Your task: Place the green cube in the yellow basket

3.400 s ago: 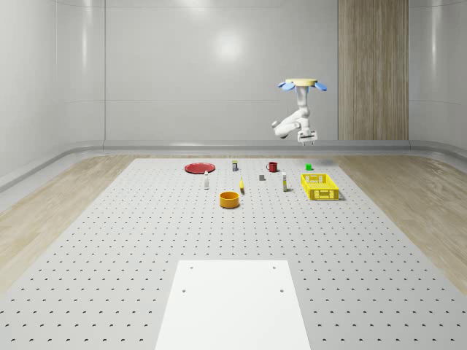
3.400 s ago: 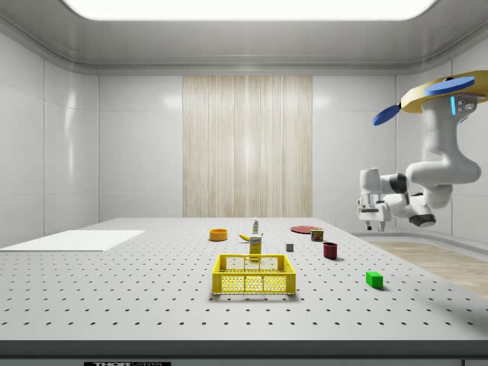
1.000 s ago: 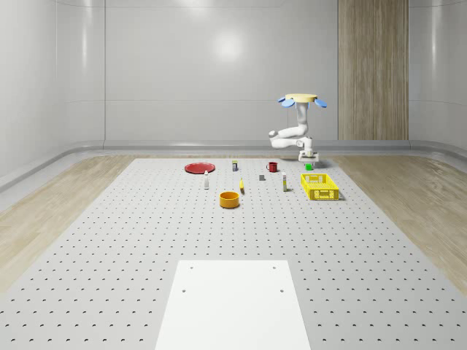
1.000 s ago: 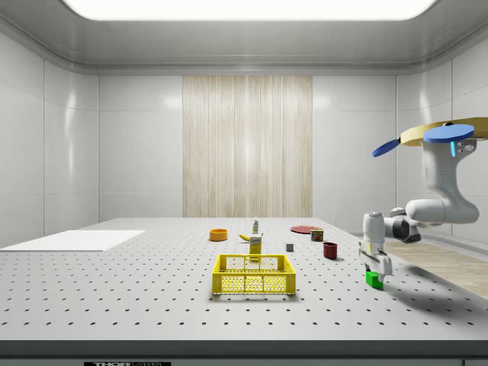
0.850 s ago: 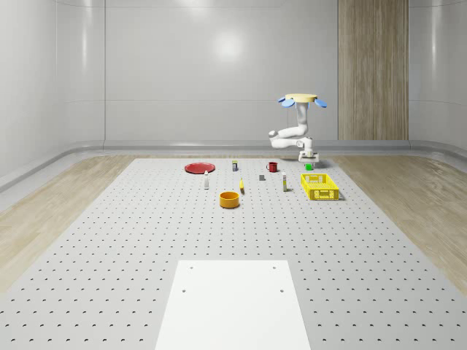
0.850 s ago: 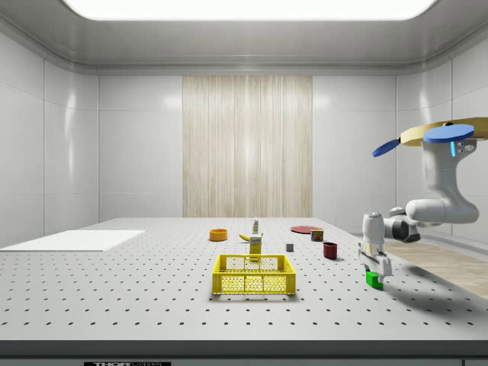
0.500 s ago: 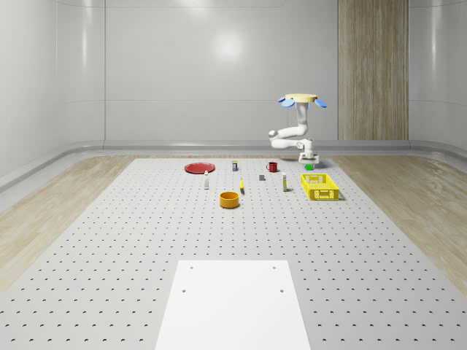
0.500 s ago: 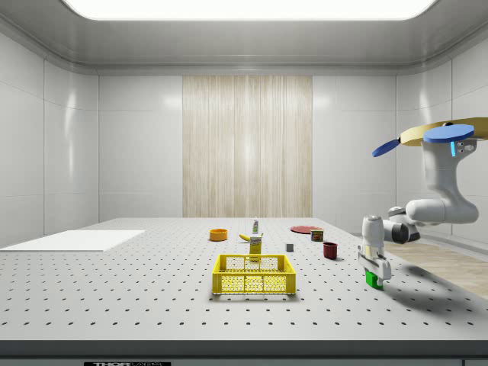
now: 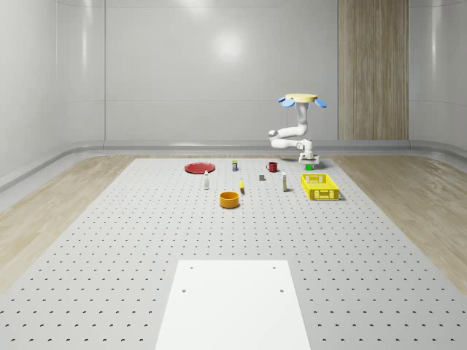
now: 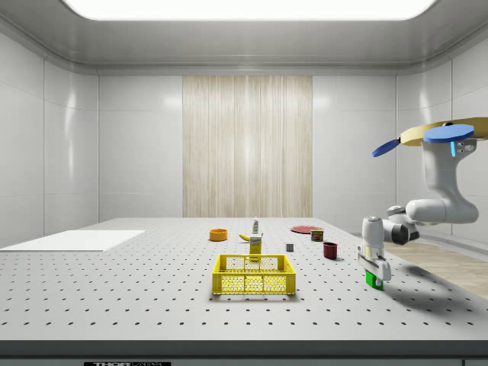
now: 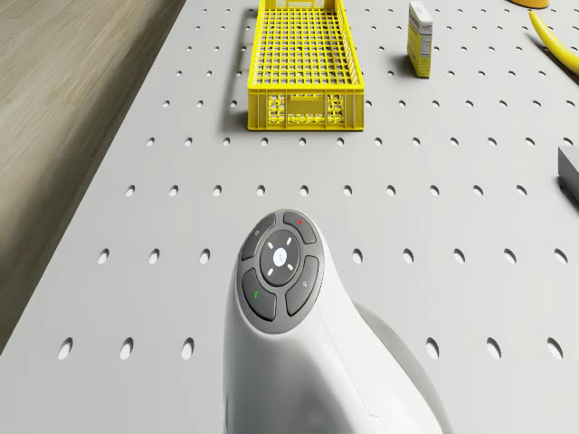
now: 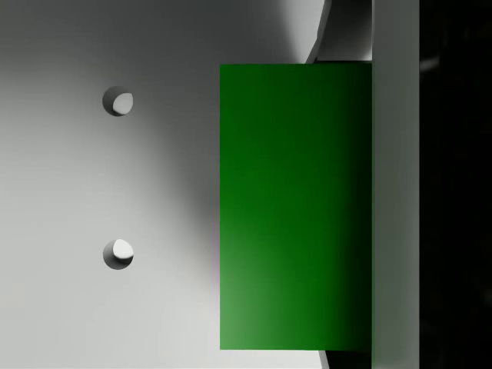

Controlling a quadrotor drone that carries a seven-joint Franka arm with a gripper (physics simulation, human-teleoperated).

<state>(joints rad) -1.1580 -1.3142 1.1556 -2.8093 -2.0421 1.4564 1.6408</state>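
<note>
Since a second ago, my gripper (image 10: 374, 272) has barely moved, and the green cube (image 10: 374, 280) still rests on the table (image 10: 152, 290) in the side view, right of the yellow basket (image 10: 254, 275). From the whole-scene view, my drone (image 9: 300, 100) hovers beyond the basket (image 9: 320, 187). Through my wrist view, the cube (image 12: 296, 207) sits against one finger (image 12: 394, 184); I appear clamped on it.

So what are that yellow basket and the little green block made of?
The yellow basket looks like moulded plastic: open lattice walls, even glossy colour. The green cube is plain and matte with sharp edges, perhaps plastic or painted wood; a rendered picture can't settle it.
</note>
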